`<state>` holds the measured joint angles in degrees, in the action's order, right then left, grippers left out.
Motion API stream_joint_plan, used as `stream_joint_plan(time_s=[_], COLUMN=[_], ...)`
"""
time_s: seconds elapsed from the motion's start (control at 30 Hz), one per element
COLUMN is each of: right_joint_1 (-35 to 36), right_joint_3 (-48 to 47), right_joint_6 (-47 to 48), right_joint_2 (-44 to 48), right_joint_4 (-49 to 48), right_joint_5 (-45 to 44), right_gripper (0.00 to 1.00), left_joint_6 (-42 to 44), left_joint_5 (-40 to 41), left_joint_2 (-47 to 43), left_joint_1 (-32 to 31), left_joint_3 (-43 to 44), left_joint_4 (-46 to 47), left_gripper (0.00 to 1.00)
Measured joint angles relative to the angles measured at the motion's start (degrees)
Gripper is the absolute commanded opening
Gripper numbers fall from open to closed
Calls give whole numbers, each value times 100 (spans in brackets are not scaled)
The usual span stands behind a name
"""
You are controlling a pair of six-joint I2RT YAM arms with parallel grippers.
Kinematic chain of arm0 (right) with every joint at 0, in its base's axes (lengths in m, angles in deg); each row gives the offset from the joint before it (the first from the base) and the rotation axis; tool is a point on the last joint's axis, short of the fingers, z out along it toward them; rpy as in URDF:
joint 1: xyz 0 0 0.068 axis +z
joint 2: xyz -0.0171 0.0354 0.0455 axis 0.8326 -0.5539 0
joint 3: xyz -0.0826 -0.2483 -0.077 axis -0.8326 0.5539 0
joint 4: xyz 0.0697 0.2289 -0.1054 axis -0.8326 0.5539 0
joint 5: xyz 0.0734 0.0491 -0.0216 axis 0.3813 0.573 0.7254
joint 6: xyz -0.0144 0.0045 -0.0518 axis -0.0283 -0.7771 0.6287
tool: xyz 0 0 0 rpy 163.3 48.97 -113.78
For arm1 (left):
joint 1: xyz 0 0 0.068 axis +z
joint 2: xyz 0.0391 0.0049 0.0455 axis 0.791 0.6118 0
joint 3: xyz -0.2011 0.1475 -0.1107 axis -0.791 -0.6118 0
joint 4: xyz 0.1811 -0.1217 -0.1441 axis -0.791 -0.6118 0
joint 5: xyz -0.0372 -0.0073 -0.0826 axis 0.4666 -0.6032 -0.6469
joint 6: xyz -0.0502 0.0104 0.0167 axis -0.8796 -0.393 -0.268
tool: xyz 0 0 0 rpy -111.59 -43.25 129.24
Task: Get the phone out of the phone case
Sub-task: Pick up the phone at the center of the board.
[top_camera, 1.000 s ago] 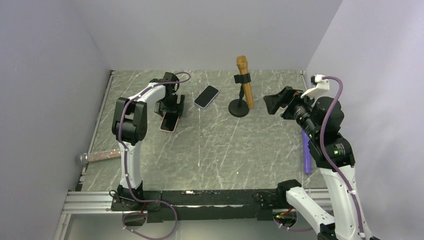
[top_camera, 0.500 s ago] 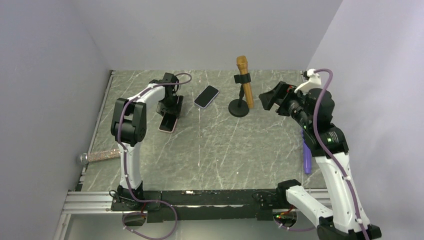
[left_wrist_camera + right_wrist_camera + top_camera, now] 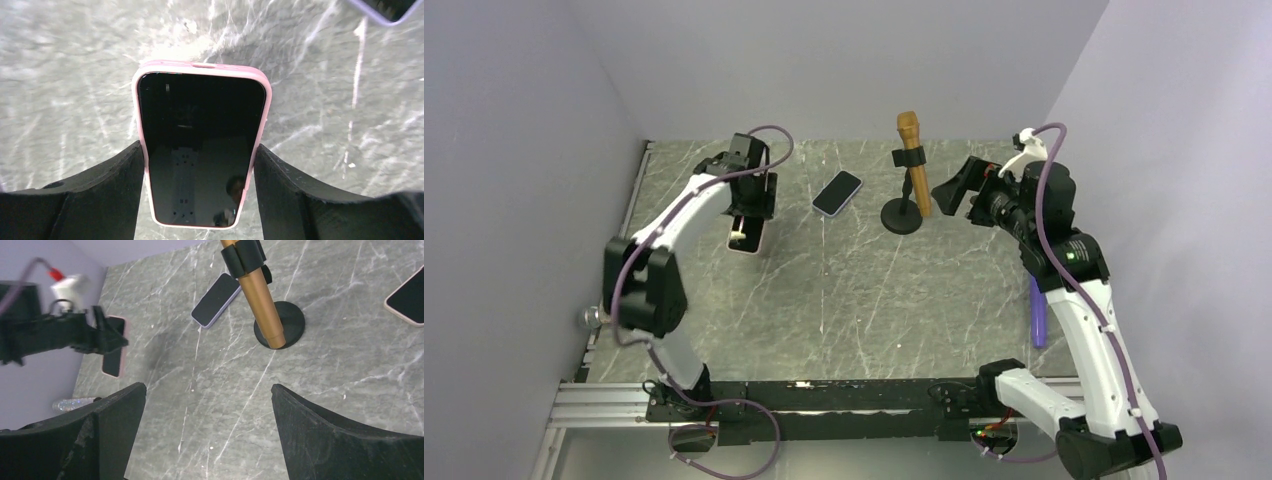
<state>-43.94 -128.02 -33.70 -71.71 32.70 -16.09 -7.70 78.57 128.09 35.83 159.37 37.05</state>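
Left end effector point(image 3: 746, 220) clamps the long edges of the phone point(image 3: 200, 115), which still sits in its pink case point(image 3: 200, 66), and holds it well above the worktop point(image 3: 844, 290) at the far left. The phone's long axis runs across the line of the fingers, screen towards the wrist camera. To the right, past the microphone stand point(image 3: 902, 215), the right end effector point(image 3: 949, 197) hangs with jaws spread wide. It is well apart from the phone and must travel left to reach it. A second ago the phone lay flat under open left jaws, and the right arm sat farther right.
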Motion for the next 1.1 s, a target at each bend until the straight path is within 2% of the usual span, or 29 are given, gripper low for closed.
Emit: stream_joint_plan(time_s=[0.13,0.23,0.4,0.5,0.6,0.87,1.03,1.1], right_joint_1=[173,553,1300,1471,1537,2068,2468,2592], right_joint_3=[-44,-46,-118,-127,-177,-546,-807,-848], right_joint_6=[-68,-138,-197,-258,-363,-555,-551,-553], right_joint_2=[-396,-684,-1182,-1325,-1443,-2031,-2487,-2651], right_joint_4=[-15,-61,-326,-566,-828,-1325,-1349,-1384], right_joint_5=[42,59,302,570,817,1067,1069,1062], right_gripper=[100,100,99,92,85,84,83,79], left_joint_6=[-2,190,833,1191,1633,2350,2544,2647], left_joint_5=[452,544,79,-232,-501,-1351,-1493,-1495], left_joint_2=[-1259,-2159,-3807,-4433,-4695,-4675,-4586,-4553], left_joint_1=[-310,-634,-1132,-1355,-1637,-2061,-2258,-2404], left_joint_3=[-461,-938,-2304,-2824,-3082,-3331,-3331,-3331], left_joint_4=[321,890,2256,2789,3259,3676,3663,3665], left_gripper=[0,0,0,0,0,0,0,0])
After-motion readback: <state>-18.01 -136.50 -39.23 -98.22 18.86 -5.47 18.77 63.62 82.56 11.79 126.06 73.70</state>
